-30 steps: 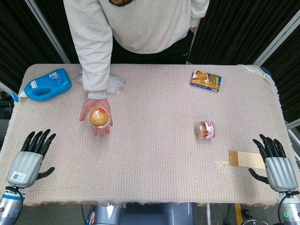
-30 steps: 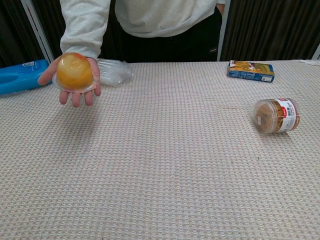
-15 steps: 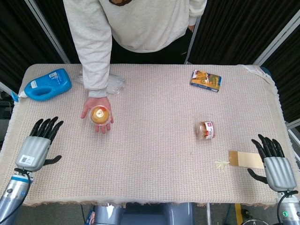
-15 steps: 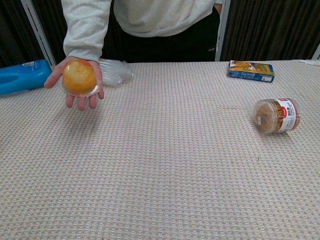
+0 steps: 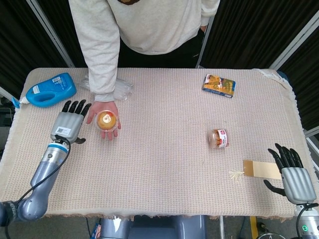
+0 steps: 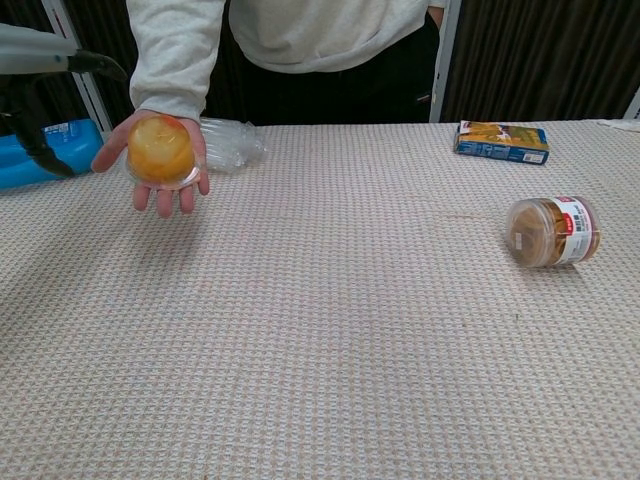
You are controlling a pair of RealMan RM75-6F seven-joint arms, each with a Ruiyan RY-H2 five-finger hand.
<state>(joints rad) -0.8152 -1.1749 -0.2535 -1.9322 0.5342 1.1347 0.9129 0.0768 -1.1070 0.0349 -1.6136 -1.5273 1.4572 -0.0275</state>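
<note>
Both hands empty — left hand [image 5: 69, 127] beside person's cup [image 5: 106, 120], fingers [image 5: 76, 106] spread

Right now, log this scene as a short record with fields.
left hand: open, fingers spread, raised beside the person's hand
right hand: open, at the table's near right edge
fruit cup: on the person's upturned palm
jar: on its side, right of centre
blue bottle: lying flat, far left
snack box: far right
cardboard strip: by the right hand
</note>
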